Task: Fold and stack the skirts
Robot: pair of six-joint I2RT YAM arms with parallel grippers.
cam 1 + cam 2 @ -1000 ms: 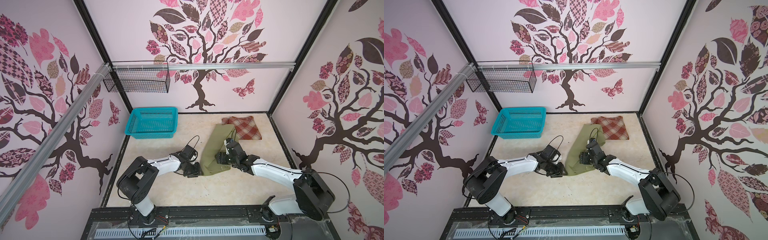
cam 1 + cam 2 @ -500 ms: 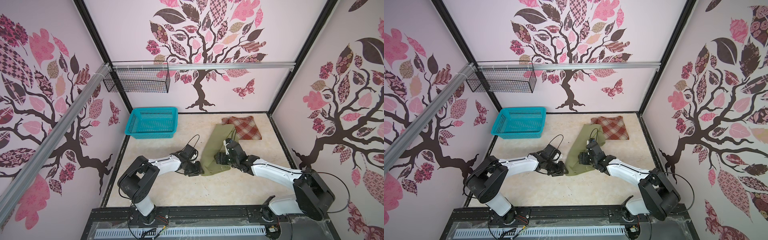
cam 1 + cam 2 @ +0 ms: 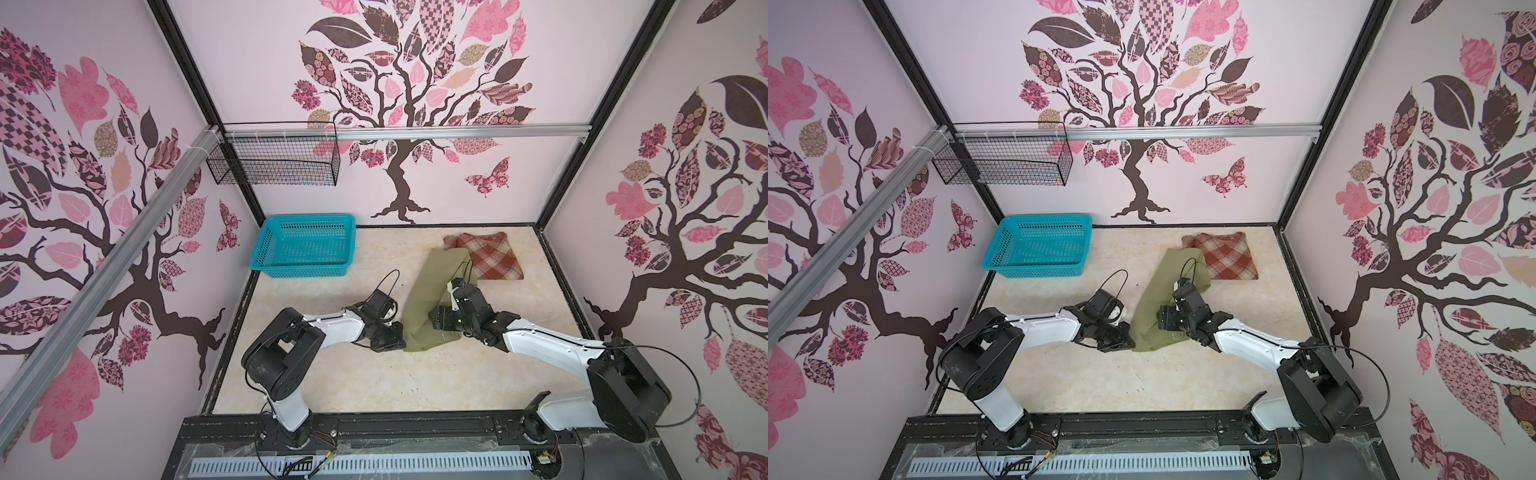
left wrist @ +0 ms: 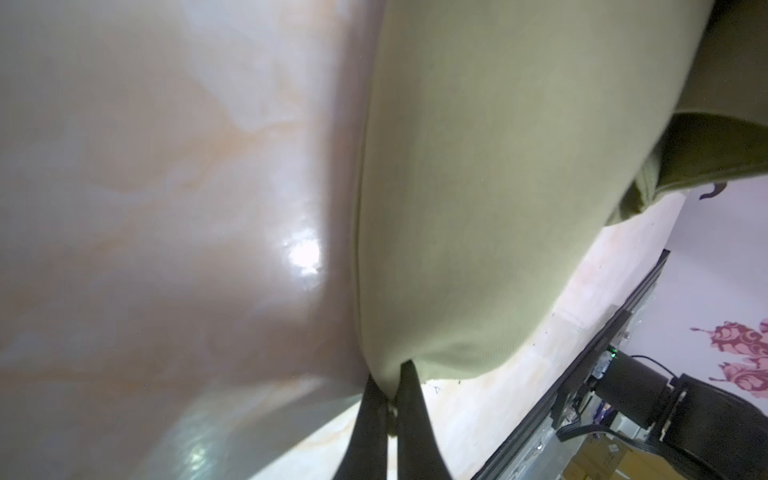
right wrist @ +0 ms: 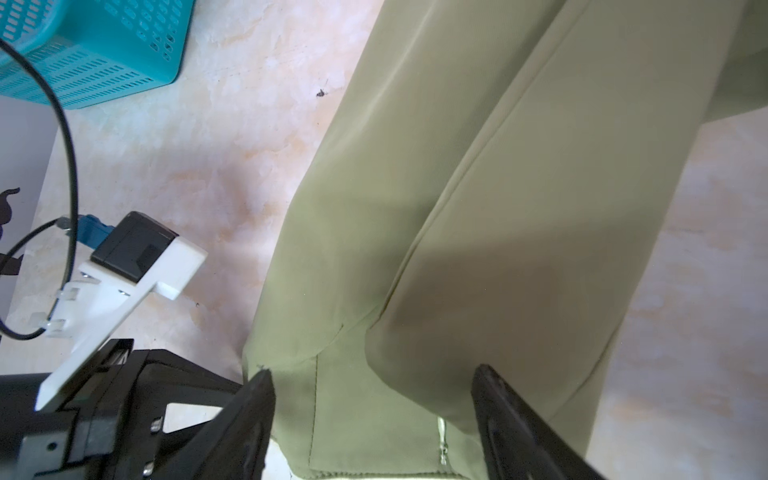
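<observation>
The olive skirt [image 3: 432, 299] is laid on the table [image 3: 332, 374], the plaid skirt [image 3: 490, 255] at its one o'clock. Only in the left wrist view is its seven-o'clock corner seen pinched by the left gripper [image 4: 388, 376]; the right gripper [image 5: 374, 374] is spread over the hem.
</observation>
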